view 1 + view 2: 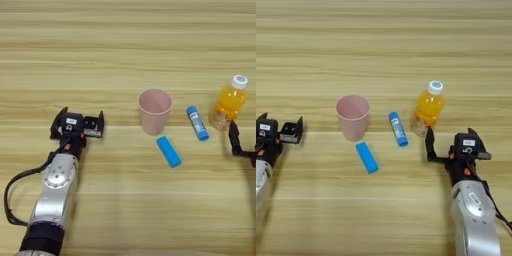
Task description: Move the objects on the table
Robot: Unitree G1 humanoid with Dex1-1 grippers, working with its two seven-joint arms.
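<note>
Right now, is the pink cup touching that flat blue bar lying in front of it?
Apart. In the right eye view a strip of bare table shows between the pink cup and the flat blue bar.

This looks like a robot test bench in a lab rather than a home: a bare wooden table (pixel 125 30) fills the view, with only a few props laid out, a pink cup (pixel 352 117), an orange drink bottle (pixel 428 107) and two small blue items, between metal robot arms with exposed cabling.
</note>
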